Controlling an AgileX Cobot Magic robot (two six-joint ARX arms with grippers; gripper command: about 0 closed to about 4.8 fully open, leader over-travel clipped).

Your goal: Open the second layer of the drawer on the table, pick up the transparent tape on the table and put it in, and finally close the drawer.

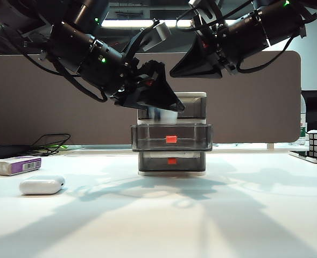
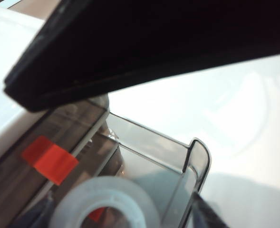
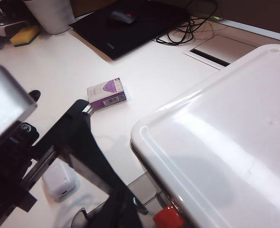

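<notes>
The transparent tape (image 2: 104, 204), partly cut off by the frame edge, sits over the pulled-out second layer (image 1: 171, 137) of the drawer (image 1: 172, 98), just below the left gripper (image 1: 157, 103). Its jaws stand apart, free of the roll. The right gripper (image 1: 201, 63) hovers above the drawer; its jaws are shut and empty.

Bright overhead light, soft table (image 1: 158, 226) shadows (left wrist view blurred).
</notes>
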